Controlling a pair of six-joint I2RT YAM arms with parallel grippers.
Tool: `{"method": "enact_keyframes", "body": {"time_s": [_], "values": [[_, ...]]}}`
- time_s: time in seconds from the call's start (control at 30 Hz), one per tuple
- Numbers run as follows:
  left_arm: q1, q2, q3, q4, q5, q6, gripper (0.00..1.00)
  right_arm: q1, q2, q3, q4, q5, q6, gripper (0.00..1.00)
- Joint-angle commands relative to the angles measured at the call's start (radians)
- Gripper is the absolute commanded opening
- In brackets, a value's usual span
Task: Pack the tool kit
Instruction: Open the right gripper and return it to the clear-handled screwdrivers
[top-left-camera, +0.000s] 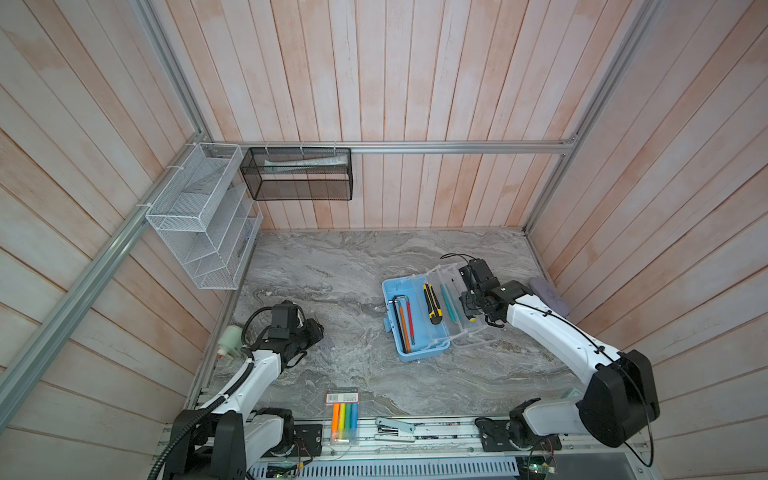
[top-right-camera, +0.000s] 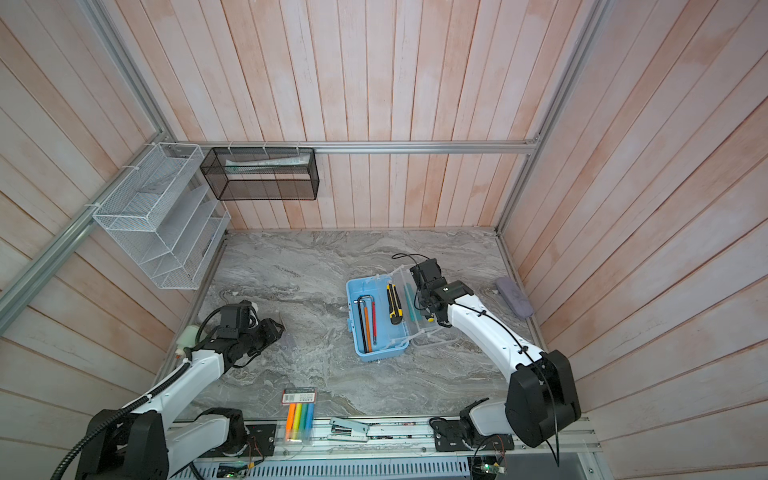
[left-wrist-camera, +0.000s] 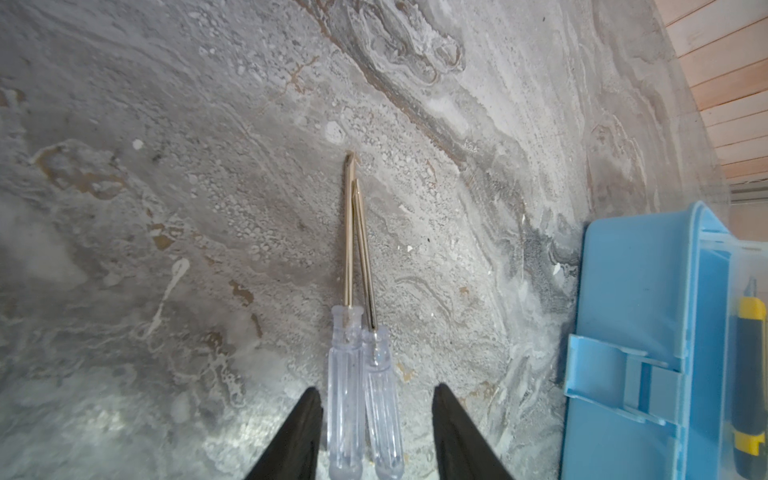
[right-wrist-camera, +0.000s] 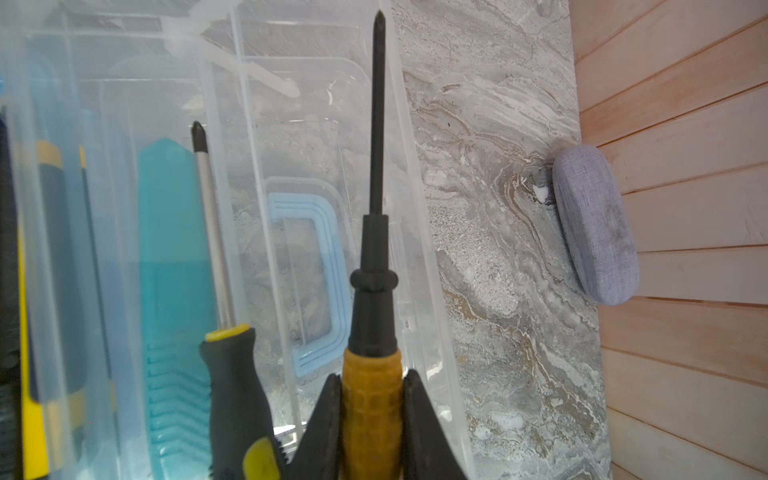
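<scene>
The tool kit (top-left-camera: 390, 286) (top-right-camera: 355, 286) (left-wrist-camera: 623, 291) is a light blue box, open at centre right in both top views, its clear lid folded out to the right. It holds black, orange and red hex keys. Its clear tray (right-wrist-camera: 124, 124) holds a yellow-black utility knife (top-left-camera: 432, 305), a teal tool (right-wrist-camera: 174, 249) and a black-yellow screwdriver (right-wrist-camera: 228, 374). My right gripper (right-wrist-camera: 372, 374) (top-left-camera: 467, 305) is over the tray's right side, shut on an orange-handled screwdriver (right-wrist-camera: 372, 399). My left gripper (left-wrist-camera: 377, 388) (top-left-camera: 318, 332) is open, straddling two clear-handled screwdrivers (left-wrist-camera: 361, 395) lying on the table.
A grey-lilac case (top-left-camera: 548, 295) (right-wrist-camera: 594, 224) lies against the right wall. A marker pack (top-left-camera: 343, 415) and a stapler (top-left-camera: 395, 428) sit at the front edge. A white bottle (top-left-camera: 228, 338) stands beside the left arm. A white wire rack (top-left-camera: 199, 216) and a black mesh basket (top-left-camera: 299, 174) hang at back left.
</scene>
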Motion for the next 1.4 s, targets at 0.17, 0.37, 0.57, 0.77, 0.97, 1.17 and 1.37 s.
{"method": "enact_keyframes", "body": {"time_s": [0.17, 0.37, 0.57, 0.77, 0.97, 1.17, 1.37], "values": [[-0.002, -0.004, 0.022, 0.021, 0.001, 0.015, 0.47, -0.003, 0.017, 0.05, -0.059, -0.036, 0.019, 0.37], [-0.002, -0.008, 0.022, 0.007, -0.002, 0.016, 0.47, 0.084, -0.005, 0.188, -0.117, -0.011, 0.042, 0.37], [-0.002, -0.025, 0.032, -0.04, -0.03, 0.012, 0.47, 0.321, -0.019, 0.276, 0.054, -0.085, 0.119, 0.34], [-0.002, -0.104, 0.05, -0.107, -0.039, 0.019, 0.48, 0.471, 0.111, 0.35, 0.178, -0.165, 0.16, 0.34], [0.053, -0.169, 0.017, -0.064, 0.132, -0.02, 0.5, 0.562, 0.28, 0.44, 0.222, -0.234, 0.152, 0.4], [0.096, -0.216, 0.006, -0.075, 0.175, -0.055, 0.5, 0.624, 0.449, 0.501, 0.272, -0.308, 0.156, 0.43], [0.216, -0.24, -0.069, -0.029, 0.301, -0.07, 0.5, 0.675, 0.625, 0.596, 0.268, -0.348, 0.137, 0.35]]}}
